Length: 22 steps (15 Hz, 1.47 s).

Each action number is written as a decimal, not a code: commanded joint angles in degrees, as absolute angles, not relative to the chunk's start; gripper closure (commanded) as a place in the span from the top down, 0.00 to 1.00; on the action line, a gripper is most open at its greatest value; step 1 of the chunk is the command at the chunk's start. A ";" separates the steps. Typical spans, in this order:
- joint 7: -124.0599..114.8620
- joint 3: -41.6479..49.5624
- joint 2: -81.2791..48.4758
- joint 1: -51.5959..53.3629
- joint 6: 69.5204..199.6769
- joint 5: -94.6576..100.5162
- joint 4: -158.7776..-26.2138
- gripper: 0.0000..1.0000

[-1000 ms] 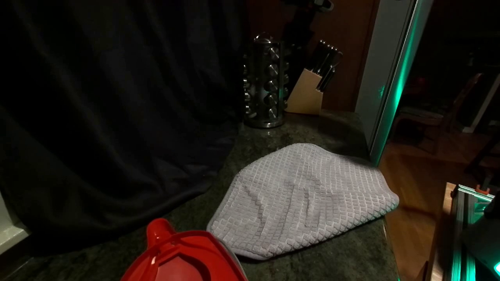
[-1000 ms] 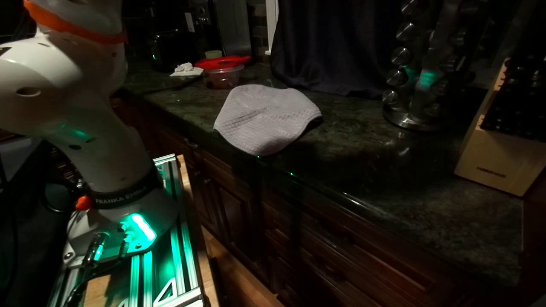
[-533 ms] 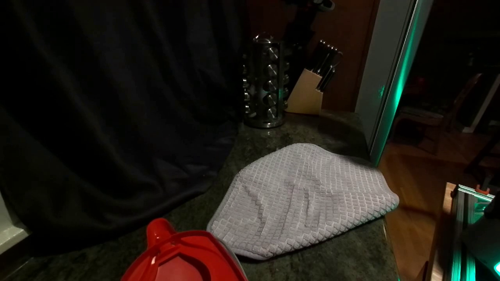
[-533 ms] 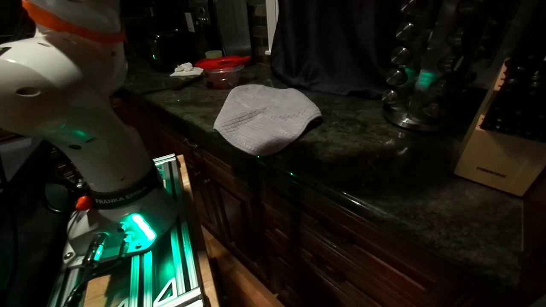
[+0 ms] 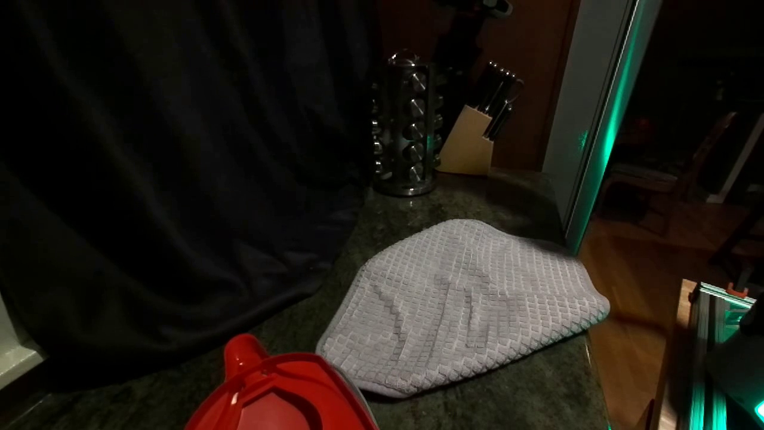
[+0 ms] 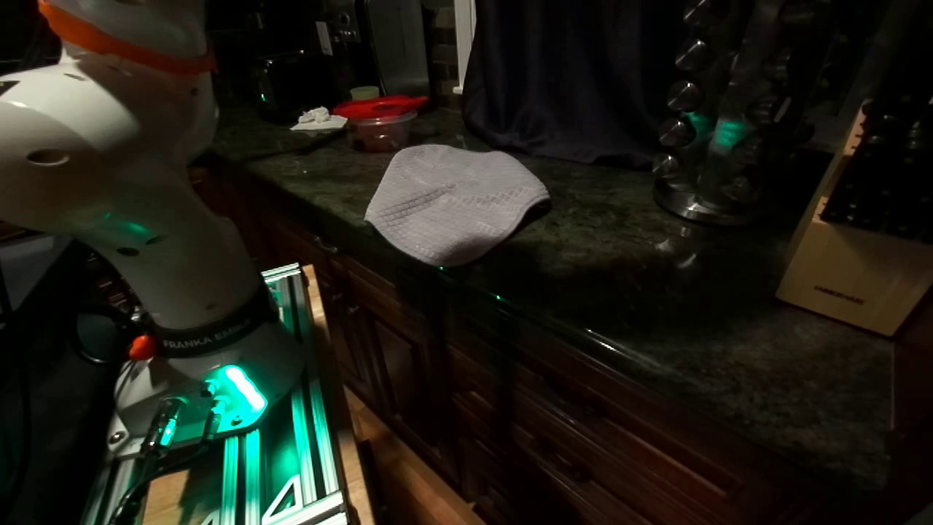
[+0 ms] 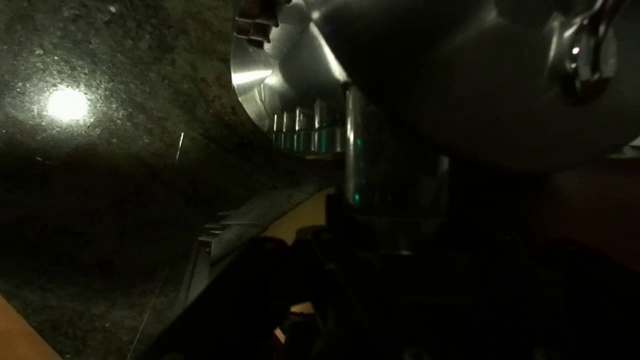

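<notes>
A round, shiny metal spice rack (image 7: 450, 90) fills the upper right of the wrist view; it also stands on the counter in both exterior views (image 5: 415, 137) (image 6: 714, 175). Below its top plate a clear glass jar (image 7: 395, 175) lies between the dark fingers of my gripper (image 7: 395, 215). The left finger (image 7: 334, 205) rests against the jar's side, while the right one is lost in darkness. Whether the jar's far end sits inside the rack cannot be told. In an exterior view my gripper is only a dark shape (image 5: 458, 51) behind the rack's upper right.
Close beside the rack stands a wooden knife block (image 5: 468, 143) with several knives. A grey textured cloth (image 6: 455, 208) lies on the dark stone counter (image 6: 627, 292). A clear container with a red lid (image 6: 379, 109) sits beyond it. A dark curtain (image 5: 179, 179) hangs behind.
At the top of an exterior view the arm's white part has hardly moved. Rack, cloth, knife block and container keep their places.
</notes>
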State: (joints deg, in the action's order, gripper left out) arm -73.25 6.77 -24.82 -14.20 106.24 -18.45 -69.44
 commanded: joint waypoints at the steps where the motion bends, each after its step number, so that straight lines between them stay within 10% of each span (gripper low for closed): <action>1: -73.05 7.02 -23.53 -15.18 105.28 -19.29 -69.77 0.25; 22: -73.09 7.39 -23.04 -15.81 104.85 -20.60 -70.17 0.25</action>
